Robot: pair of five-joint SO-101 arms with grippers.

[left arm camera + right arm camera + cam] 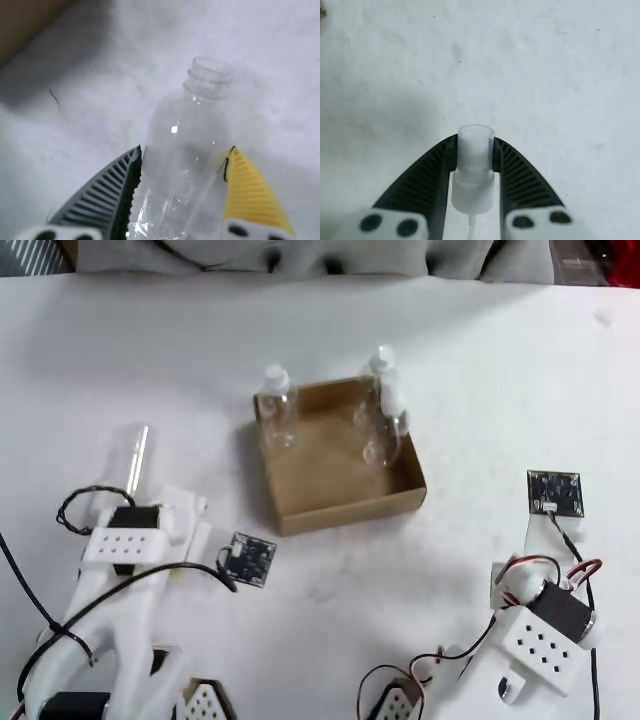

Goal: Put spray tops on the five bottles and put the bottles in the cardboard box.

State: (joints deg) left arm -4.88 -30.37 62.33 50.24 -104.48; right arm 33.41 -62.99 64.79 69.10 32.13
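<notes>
An uncapped clear bottle (pixel 192 135) lies between the grey and yellow fingers of my left gripper (pixel 182 155), which is shut on its body; the open neck points away from the wrist. My right gripper (pixel 475 142) is shut on a white spray top (pixel 474 167), whose thin tube runs back toward the wrist. The cardboard box (pixel 340 505) sits mid-table with three capped bottles in it: one (pixel 277 405) in a far corner and two (pixel 385 415) close together at the other far corner. The left arm (pixel 125 540) is at the near left and the right arm (pixel 545 630) at the near right.
A slim clear piece (pixel 138 455), seemingly a bottle, shows just beyond the left arm. Small camera boards (pixel 553 492) and loose cables hang off both arms. A grey sofa edge runs along the table's far side.
</notes>
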